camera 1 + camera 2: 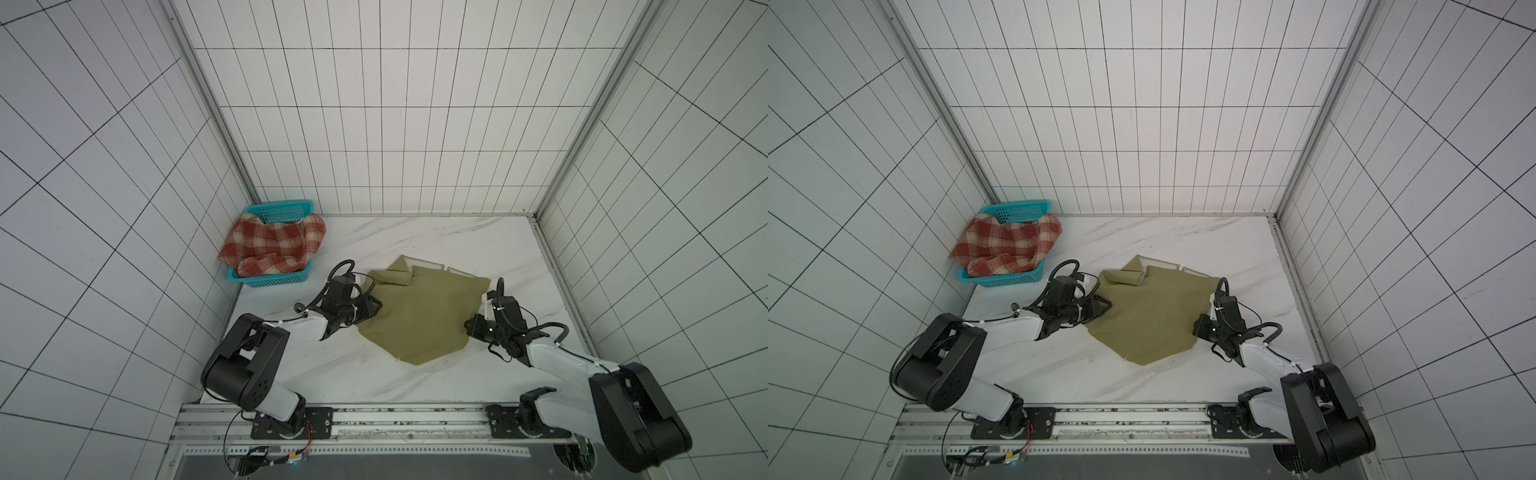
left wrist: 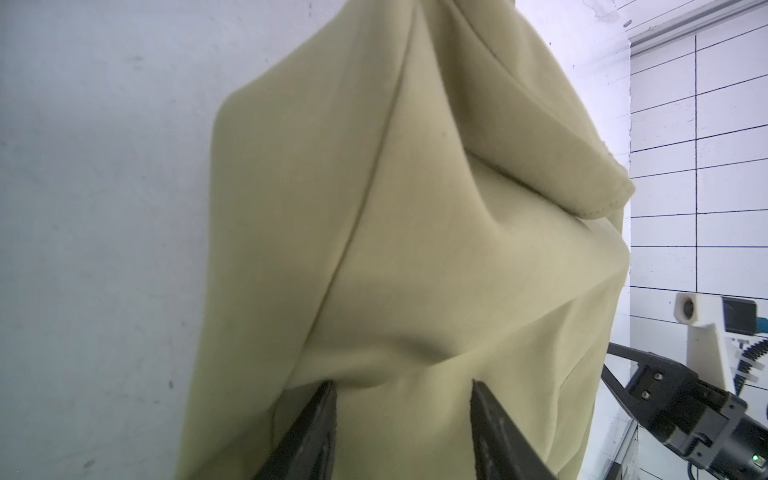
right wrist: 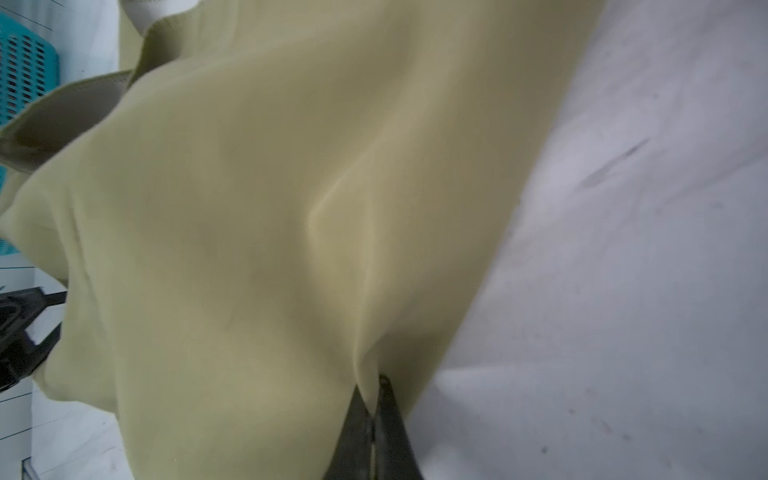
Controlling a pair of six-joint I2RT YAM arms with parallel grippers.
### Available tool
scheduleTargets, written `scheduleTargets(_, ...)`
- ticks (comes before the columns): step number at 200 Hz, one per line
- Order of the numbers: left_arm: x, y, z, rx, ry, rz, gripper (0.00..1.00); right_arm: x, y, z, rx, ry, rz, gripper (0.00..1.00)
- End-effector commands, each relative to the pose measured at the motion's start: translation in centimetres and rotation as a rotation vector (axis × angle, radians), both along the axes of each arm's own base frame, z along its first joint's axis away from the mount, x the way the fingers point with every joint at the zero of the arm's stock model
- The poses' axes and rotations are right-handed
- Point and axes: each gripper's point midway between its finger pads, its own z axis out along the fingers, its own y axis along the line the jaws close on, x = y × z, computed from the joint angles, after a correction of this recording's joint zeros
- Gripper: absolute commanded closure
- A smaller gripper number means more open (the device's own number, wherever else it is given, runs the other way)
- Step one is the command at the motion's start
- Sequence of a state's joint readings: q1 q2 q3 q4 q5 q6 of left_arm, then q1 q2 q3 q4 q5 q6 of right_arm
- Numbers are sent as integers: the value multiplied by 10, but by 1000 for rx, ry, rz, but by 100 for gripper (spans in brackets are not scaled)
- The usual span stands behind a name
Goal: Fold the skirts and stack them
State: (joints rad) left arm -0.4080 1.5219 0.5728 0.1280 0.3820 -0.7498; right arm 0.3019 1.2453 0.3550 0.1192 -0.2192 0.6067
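The olive-khaki skirt [image 1: 419, 316] [image 1: 1150, 316] lies rumpled on the marble table, its far edge turned over. My left gripper [image 1: 376, 307] [image 2: 403, 382] is at the skirt's left edge, jaws apart, with the cloth [image 2: 415, 249] lying loose between the fingers. At the right edge my right gripper [image 1: 467, 330] [image 3: 374, 380] is shut on a raised fold of the skirt [image 3: 249, 228]. The red-and-cream plaid skirt [image 1: 270, 245] [image 1: 1005, 245] is heaped in the teal basket [image 1: 286, 208] and spills over its rim.
The basket [image 1: 1021, 210] stands in the table's back left corner against the tiled wall. Tiled walls close in the table on three sides. A metal rail [image 1: 374, 415] with both arm bases runs along the front edge.
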Motion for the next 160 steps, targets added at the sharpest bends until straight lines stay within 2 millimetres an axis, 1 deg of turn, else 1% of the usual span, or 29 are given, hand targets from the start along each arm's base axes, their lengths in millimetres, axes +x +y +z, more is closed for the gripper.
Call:
scheduleTargets(1,2,2,4,-37,0,29,49,62,14,62,-7,-202,20,100)
scheduleTargets(15,3,3,7,-46,0,38,49,78,18,73,4,-228,29,100)
scheduleTargets(44,1,9,14,-60,-8,57,49,111,23,84,7,-269,40,100)
scheduleTargets(55,1,11,16,-55,-11,59,49,125,22,86,-3,-278,37,100)
scheduleTargets(75,-3,14,19,-46,-4,55,48,147,20,97,5,-311,57,100)
scheduleTargets(78,-4,15,19,-45,0,53,47,148,20,98,6,-313,56,93)
scheduleTargets(85,-6,16,20,-40,3,49,46,151,16,102,8,-316,47,71)
scheduleTargets(89,-8,18,20,-33,8,47,46,151,14,104,7,-319,41,62)
scheduleTargets(93,-11,19,21,-25,10,44,45,151,13,105,5,-323,36,56)
scheduleTargets(101,-15,22,21,-7,16,38,44,148,9,107,-6,-325,27,50)
scheduleTargets(120,-29,31,21,38,30,24,43,130,5,101,-6,-301,19,45)
scheduleTargets(132,-38,34,20,51,42,15,42,116,4,96,10,-280,23,44)
scheduleTargets(147,-47,33,21,50,49,-13,42,99,5,89,27,-254,32,44)
scheduleTargets(160,-56,32,18,50,61,-43,41,84,1,82,23,-230,30,43)
